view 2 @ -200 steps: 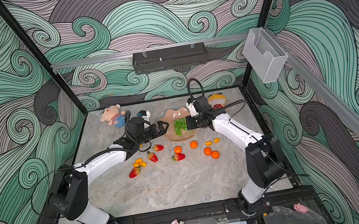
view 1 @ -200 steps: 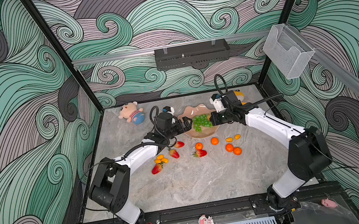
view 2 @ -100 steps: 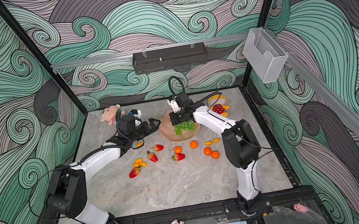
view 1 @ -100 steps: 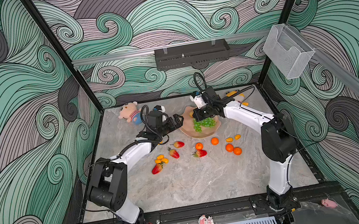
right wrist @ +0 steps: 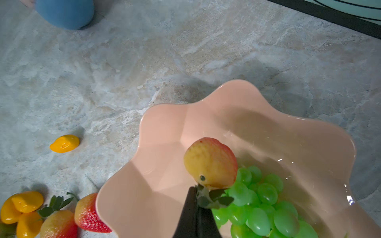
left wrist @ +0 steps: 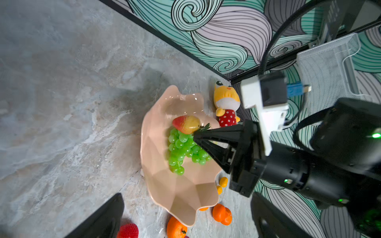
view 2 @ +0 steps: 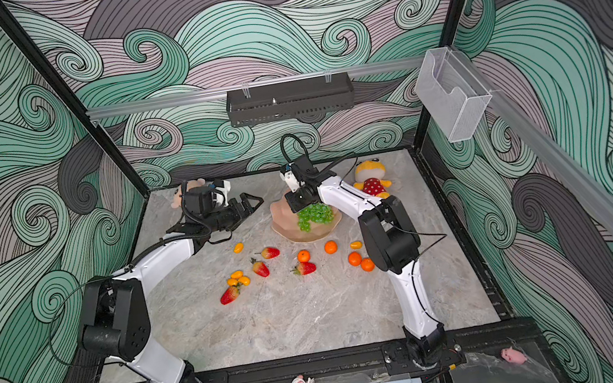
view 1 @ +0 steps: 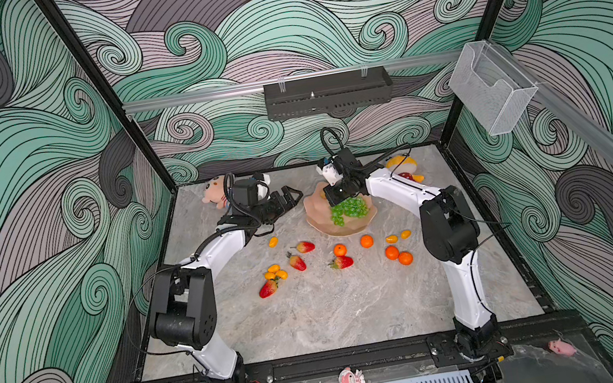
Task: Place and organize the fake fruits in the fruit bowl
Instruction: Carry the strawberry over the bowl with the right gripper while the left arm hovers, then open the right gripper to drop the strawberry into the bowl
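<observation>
The right pincer (right wrist: 195, 194) pinches a strawberry (right wrist: 210, 162) by its leaves over the bowl (right wrist: 165, 127), just above the grapes (right wrist: 257, 197) in it. The left pincer (view 1: 291, 200) gapes wide, empty, beside the bowl.

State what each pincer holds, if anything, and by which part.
Right pincer: a strawberry, pinched by its green leafy cap. Left pincer: open, holding nothing.

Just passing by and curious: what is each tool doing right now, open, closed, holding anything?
Left tool: open, empty.
Right tool: closed on a strawberry by its leaves, over the bowl.
</observation>
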